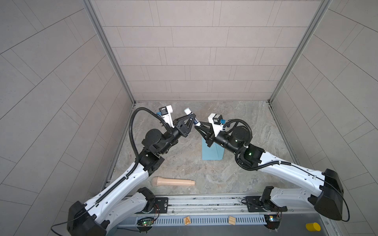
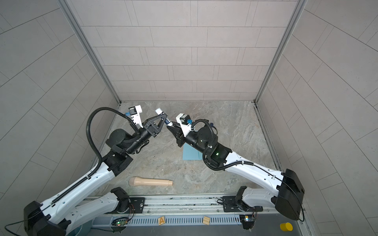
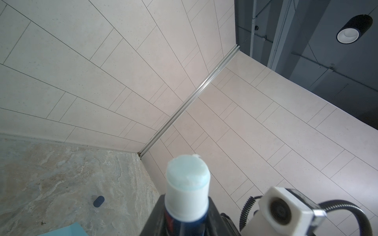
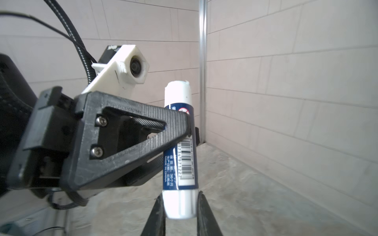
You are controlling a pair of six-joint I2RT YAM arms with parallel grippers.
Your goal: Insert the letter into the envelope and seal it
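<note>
The left end effector (image 1: 192, 119) clamps the blue body of the glue stick (image 4: 180, 147) above the surface (image 1: 235, 179). The right end effector (image 4: 180, 204) grips the stick's white base. The envelope (image 1: 212, 153) lies flat on the surface, partly under the right arm.

Right arm (image 1: 231, 141) covers the far end of the envelope (image 1: 211, 153) (image 2: 190, 154) in both top views. In the left wrist view, only its corner (image 3: 67, 230) peeks in. Glue stick (image 3: 187, 196) cut off at the frame edge, and its fine print (image 4: 170, 173) is blurred.
</note>
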